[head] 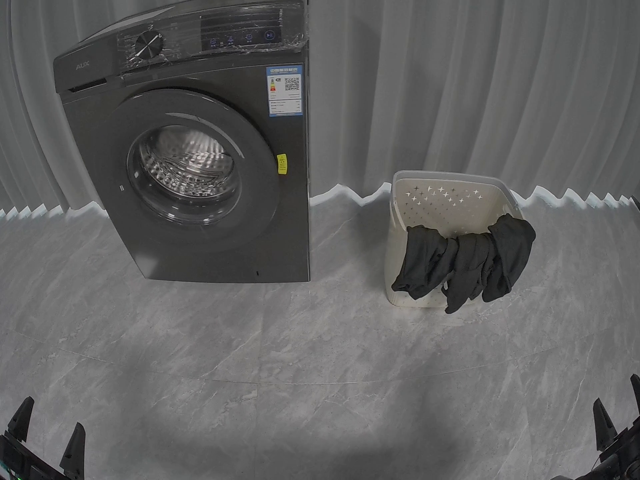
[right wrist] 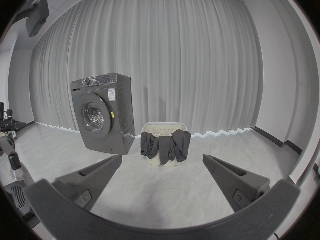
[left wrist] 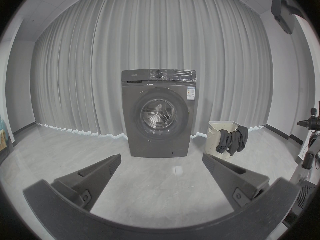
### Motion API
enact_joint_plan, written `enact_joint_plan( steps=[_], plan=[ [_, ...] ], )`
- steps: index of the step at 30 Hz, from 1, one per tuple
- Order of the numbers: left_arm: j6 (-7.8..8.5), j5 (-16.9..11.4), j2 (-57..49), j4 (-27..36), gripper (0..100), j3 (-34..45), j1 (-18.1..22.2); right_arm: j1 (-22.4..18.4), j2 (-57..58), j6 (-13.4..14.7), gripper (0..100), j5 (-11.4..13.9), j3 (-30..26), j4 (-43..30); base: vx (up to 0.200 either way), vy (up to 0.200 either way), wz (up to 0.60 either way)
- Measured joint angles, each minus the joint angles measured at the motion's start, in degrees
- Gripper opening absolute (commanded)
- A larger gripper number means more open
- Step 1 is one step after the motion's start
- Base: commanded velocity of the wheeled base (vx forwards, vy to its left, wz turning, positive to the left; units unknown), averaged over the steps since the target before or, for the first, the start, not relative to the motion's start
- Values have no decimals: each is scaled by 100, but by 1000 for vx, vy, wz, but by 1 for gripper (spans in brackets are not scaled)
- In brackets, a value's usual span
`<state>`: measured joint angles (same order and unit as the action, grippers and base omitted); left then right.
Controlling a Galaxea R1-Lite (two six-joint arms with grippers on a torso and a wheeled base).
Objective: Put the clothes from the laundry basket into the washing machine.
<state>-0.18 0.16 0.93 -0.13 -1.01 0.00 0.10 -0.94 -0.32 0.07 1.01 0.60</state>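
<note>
A dark grey front-loading washing machine stands on the floor at the left, its round door closed. To its right sits a cream laundry basket with dark clothes draped over its front rim. The machine and the clothes lie far ahead in the left wrist view, as do the basket and clothes in the right wrist view. My left gripper is low at the near left, open and empty. My right gripper is low at the near right, open and empty.
Pale marbled floor tiles stretch between me and the machine. A pleated grey curtain covers the wall behind the machine and basket. A dark baseboard runs along the side wall.
</note>
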Motion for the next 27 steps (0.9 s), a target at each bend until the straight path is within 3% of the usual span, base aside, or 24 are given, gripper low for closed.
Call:
enact_joint_plan(
  steps=[2,27],
  plan=[
    [0,0,0,0,100,0,0,0,0,-1,100,0,0,0,0,-200,-600],
    [2,0,1,-2,100,0,0,-7,0,0,100,-7,0,-2,0,-200,24]
  ],
)
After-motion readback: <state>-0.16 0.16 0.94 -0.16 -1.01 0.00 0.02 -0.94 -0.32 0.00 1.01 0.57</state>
